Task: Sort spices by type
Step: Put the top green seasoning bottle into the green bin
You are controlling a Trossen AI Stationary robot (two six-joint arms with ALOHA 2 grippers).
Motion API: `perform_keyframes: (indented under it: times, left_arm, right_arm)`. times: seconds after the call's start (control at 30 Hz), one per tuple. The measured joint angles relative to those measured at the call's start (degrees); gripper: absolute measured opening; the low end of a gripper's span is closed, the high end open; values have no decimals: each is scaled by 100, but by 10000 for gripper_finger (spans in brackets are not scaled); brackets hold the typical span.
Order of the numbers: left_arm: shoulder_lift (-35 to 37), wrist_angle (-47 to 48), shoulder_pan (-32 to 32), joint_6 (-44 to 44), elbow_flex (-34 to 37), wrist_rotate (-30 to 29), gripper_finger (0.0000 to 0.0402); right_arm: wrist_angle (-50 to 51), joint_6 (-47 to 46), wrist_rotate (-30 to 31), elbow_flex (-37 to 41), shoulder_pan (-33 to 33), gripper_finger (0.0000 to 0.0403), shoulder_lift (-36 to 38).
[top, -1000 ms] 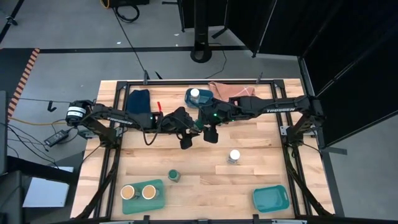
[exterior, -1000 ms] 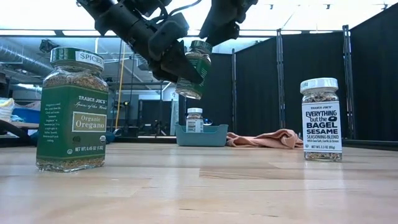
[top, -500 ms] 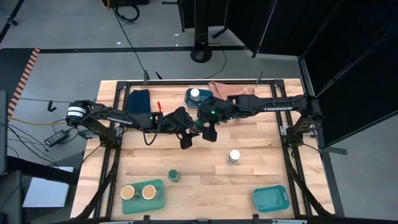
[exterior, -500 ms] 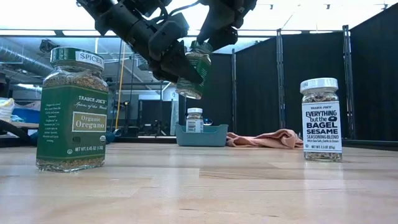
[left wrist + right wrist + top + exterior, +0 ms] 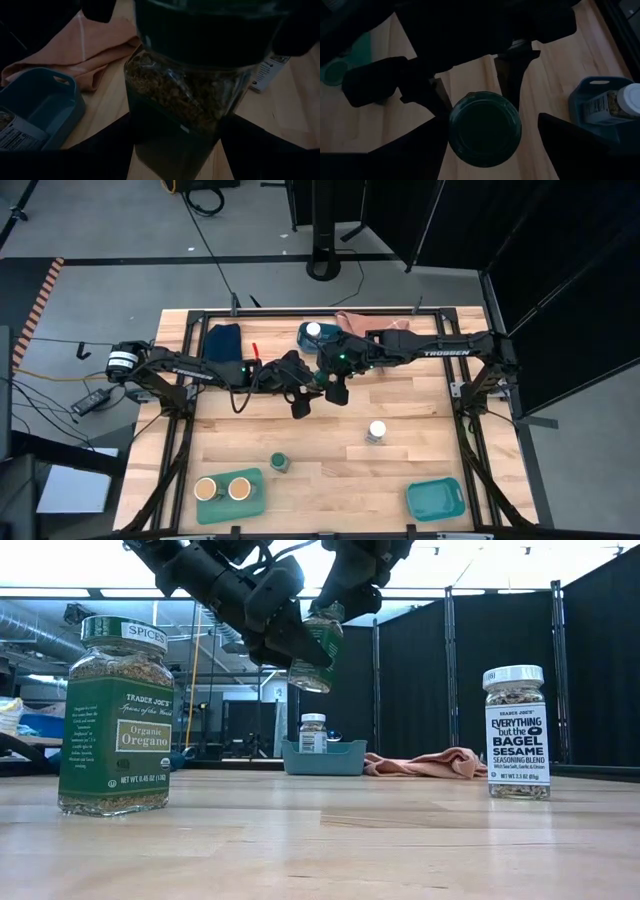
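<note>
Green-lidded jar [image 5: 313, 652]: aloft mid-table, pinched by left hand [image 5: 290, 645]; right hand [image 5: 337, 390] spread around its lid. Sorted: two tan-lidded jars [image 5: 223, 489] in near tray [image 5: 250, 505]; one white-lidded jar [image 5: 313, 331] in far tray [image 5: 303, 340]. Unsorted: oregano jar [image 5: 116, 714], bagel-seasoning jar [image 5: 517, 732].
</note>
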State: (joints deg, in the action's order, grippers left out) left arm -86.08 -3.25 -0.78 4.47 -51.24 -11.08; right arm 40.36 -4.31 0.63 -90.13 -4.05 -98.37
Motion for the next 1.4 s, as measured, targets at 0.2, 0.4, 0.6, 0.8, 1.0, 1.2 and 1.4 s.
perform_keyframes:
  times: [0.2, 0.4, 0.6, 0.8, 1.0, 1.2, 1.4]
  left_arm:
    - [0, -4, 0, -4, 0, 1, 249]
    - [0, -9, 0, -15, 0, 3, 249]
    - [0, -9, -2, -15, 0, -8, 249]
    - [0, -20, 2, -24, 0, -9, 249]
    - [0, -18, 2, -25, 0, -1, 249]
    - [0, -7, 2, -64, 0, -1, 249]
    - [0, -4, 2, -147, 0, -3, 249]
  right_arm:
    - [0, 48, -50, 0, -25, 302, 0]
    - [0, 109, -88, 0, -28, 293, 0]
    - [4, 108, -92, 0, -46, 284, 0]
    - [2, 98, -254, 0, -50, 278, 0]
    - [17, 119, -300, 0, -51, 302, 0]
    - [20, 132, -245, 0, -51, 337, 0]
    - [43, 138, -156, 0, -49, 336, 0]
